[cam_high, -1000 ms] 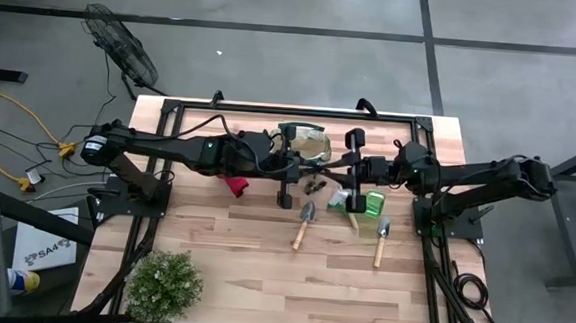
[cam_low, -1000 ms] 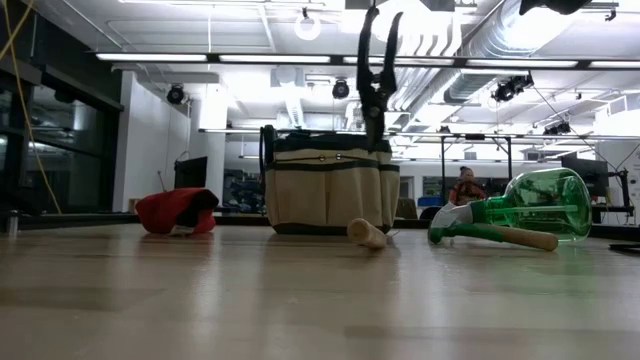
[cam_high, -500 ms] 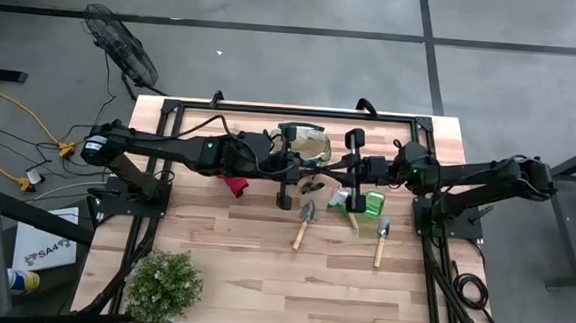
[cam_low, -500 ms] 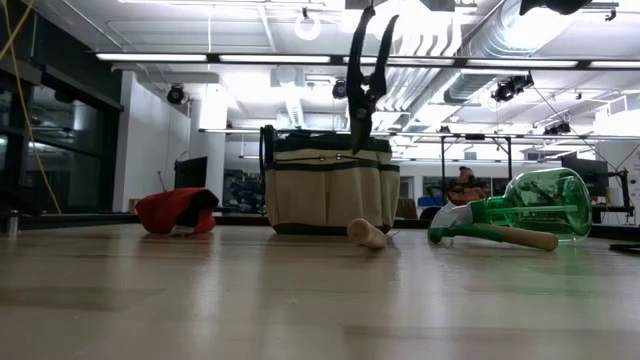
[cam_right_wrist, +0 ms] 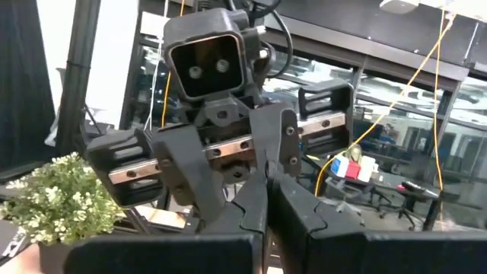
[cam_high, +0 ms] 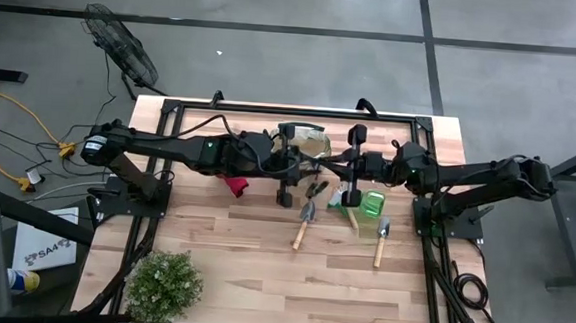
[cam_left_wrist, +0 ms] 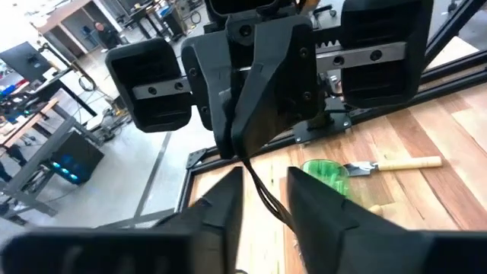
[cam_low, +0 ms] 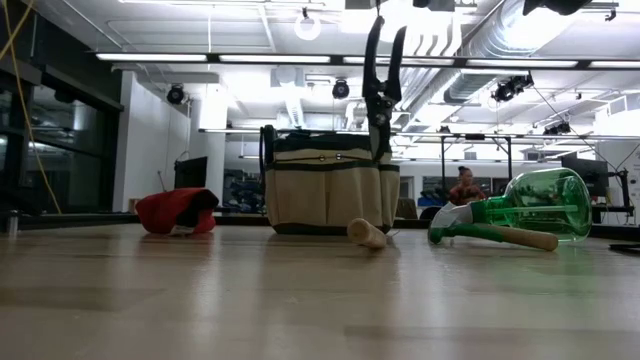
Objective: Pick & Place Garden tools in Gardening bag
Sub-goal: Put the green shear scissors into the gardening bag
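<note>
The beige gardening bag [cam_high: 307,143] with green trim stands upright at the table's far middle and also shows in the low view [cam_low: 325,185]. Dark pruning shears [cam_low: 378,100] hang blades down over the bag's right side. My right gripper [cam_right_wrist: 266,221] is shut, level, facing my left gripper [cam_left_wrist: 266,205], whose fingers stand apart right in front of it. The two meet at the bag's near side [cam_high: 323,169]. Two trowels [cam_high: 304,223] [cam_high: 382,237] and the green sprayer [cam_high: 371,202] lie on the table near the bag. My right gripper holds the pruning shears by their upper, handle end. That spot lies above the low view's top edge and is hidden under the fingers in the wrist view. The shears hang nearly upright below it, lifted clear, with the blade tips [cam_low: 378,150] level with the bag's rim.
A red bundle [cam_high: 234,185] lies left of the bag. A wooden handle [cam_high: 351,217] lies by the sprayer. The bushy plant [cam_high: 163,286] stands at the near left corner. Bare wood spreads along the table's near side. People show far off in the room.
The hanging shears have swung, blades toward the low view's left, then come back upright a little farther right. My right gripper has shifted slightly toward the table's far side, closer to the bag.
</note>
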Tool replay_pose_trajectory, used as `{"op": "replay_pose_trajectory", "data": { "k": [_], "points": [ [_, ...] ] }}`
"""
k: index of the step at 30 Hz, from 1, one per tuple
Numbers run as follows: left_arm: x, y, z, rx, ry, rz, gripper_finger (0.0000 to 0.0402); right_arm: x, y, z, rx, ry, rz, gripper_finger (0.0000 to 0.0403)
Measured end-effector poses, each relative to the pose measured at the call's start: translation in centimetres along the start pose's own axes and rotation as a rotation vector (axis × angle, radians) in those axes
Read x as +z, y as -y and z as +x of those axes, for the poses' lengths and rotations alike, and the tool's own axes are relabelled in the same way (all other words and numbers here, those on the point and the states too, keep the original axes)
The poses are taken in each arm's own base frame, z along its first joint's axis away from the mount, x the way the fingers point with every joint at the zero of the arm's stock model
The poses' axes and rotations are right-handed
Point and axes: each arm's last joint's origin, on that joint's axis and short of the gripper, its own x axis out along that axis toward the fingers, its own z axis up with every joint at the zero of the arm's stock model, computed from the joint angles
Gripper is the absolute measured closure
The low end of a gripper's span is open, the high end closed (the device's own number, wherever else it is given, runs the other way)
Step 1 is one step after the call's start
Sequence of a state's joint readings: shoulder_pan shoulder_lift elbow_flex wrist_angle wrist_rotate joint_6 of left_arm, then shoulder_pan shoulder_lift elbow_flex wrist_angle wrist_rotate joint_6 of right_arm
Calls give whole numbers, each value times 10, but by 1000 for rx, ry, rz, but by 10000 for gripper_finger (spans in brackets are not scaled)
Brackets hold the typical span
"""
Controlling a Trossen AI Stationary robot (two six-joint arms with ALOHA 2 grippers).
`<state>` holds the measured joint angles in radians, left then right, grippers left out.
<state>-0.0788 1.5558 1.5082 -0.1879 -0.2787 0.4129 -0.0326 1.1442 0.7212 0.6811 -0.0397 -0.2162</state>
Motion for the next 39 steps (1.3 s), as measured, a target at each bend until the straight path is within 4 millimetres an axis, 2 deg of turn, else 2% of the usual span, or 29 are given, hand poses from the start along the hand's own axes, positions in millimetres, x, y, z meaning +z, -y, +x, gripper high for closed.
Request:
{"op": "replay_pose_trajectory", "data": {
  "k": [4,7,10,17,29,35,39],
  "points": [
    [0,0,0,1,-3,1,249,0,1,0,-40,-9,6,399],
    [0,-2,-4,16,-14,3,234,0,2,0,-67,-14,6,399],
    [-1,-5,-10,60,-63,12,232,0,3,0,-92,-28,11,399],
    [-5,-9,-20,134,-162,-5,231,16,10,7,-185,-72,12,399],
    [-18,-12,-41,142,-329,-37,231,45,20,17,-273,-212,-32,399],
    [-23,-13,-48,139,-391,-53,231,58,24,13,-309,-295,-59,399],
    [-25,-12,-50,133,-417,-58,231,68,30,3,-373,-307,-62,399]
  ]
}}
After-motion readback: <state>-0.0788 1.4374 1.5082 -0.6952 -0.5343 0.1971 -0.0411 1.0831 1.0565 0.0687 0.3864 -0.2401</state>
